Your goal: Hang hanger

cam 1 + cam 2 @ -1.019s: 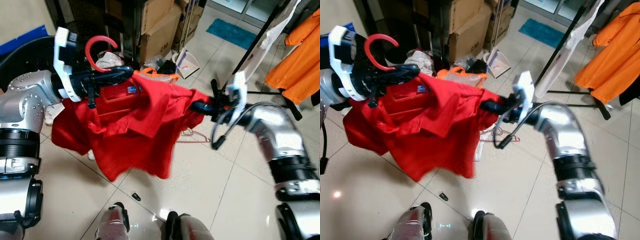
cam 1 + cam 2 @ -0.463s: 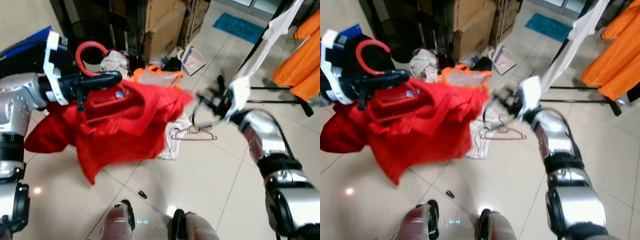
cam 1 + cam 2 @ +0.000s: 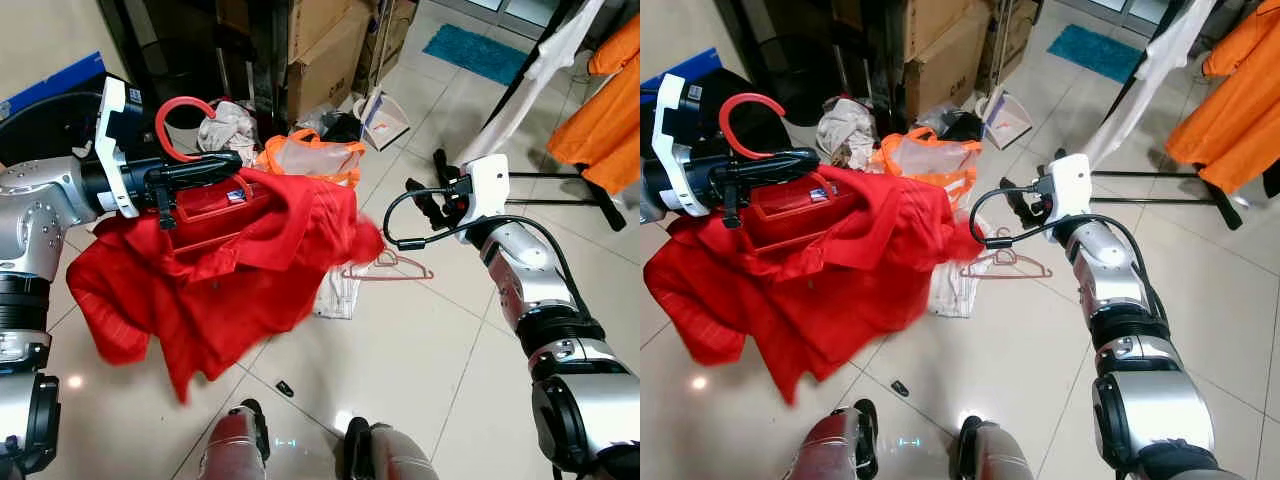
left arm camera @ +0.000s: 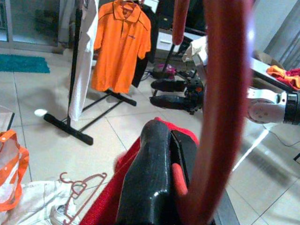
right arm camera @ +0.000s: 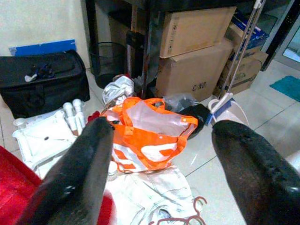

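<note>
My left gripper is held out over the floor at the left, shut on the neck of a red hanger whose hook curls up above the fingers. A red shirt is draped on that hanger and hangs down loosely. In the left wrist view the red hook runs close beside a black finger. My right gripper is to the right of the shirt, a short gap from its edge. It is open with nothing between its fingers.
A pink wire hanger and a white cloth lie on the tiles below. An orange-and-clear bag and cardboard boxes are behind. A black clothes rack with an orange shirt and a white garment stands to the right.
My right gripper has let go of the shirt's edge and drawn back to the right. The shirt has dropped and now hangs from the hanger in my left gripper. The camera has shifted.
</note>
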You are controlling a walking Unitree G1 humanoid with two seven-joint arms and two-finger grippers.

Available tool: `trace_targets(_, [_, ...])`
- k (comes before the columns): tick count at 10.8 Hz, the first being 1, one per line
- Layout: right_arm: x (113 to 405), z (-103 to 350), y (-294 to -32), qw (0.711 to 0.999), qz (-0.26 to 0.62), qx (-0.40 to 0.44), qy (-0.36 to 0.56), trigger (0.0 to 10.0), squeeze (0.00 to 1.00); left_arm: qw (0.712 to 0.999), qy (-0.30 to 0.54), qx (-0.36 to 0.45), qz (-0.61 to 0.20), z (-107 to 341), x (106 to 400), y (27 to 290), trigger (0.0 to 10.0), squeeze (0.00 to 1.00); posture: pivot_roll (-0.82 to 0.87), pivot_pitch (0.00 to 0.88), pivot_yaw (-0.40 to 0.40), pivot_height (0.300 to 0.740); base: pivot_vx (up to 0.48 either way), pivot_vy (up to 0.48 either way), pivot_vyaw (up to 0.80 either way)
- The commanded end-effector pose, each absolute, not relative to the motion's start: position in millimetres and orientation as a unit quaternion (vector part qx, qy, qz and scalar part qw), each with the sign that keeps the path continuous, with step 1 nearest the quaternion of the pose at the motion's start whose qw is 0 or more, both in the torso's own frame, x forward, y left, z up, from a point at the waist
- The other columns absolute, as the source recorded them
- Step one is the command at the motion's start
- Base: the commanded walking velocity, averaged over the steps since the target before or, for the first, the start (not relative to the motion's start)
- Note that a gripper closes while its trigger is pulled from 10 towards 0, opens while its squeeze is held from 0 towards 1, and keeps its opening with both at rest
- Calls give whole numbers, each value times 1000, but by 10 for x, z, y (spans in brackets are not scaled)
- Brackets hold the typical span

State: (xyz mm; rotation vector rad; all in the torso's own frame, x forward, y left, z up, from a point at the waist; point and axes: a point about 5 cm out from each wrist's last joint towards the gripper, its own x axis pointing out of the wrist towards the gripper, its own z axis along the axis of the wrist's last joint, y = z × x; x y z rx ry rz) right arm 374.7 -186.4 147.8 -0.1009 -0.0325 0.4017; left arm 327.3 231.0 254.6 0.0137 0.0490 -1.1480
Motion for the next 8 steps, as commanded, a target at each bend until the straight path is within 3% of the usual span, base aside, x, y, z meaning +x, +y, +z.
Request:
trace_targets(1, [3742, 1483, -1926, 979, 193, -59, -15, 10000, 1000, 834, 13, 22, -551, 2610, 3258, 2274, 0, 0, 63, 211, -42, 740, 0, 0, 0])
trace_targets(7, [3742, 1483, -1926, 979, 193, -59, -15, 10000, 1000, 834, 13, 22, -551, 2610, 3258, 2274, 0, 0, 63, 211, -42, 740, 0, 0, 0])
trace_targets(8, [3754, 1468, -1944, 983, 165, -75, -15, 10000, 75, 839, 14, 23, -544, 2589, 3264, 2267, 0, 0, 63, 211, -42, 740, 0, 0, 0])
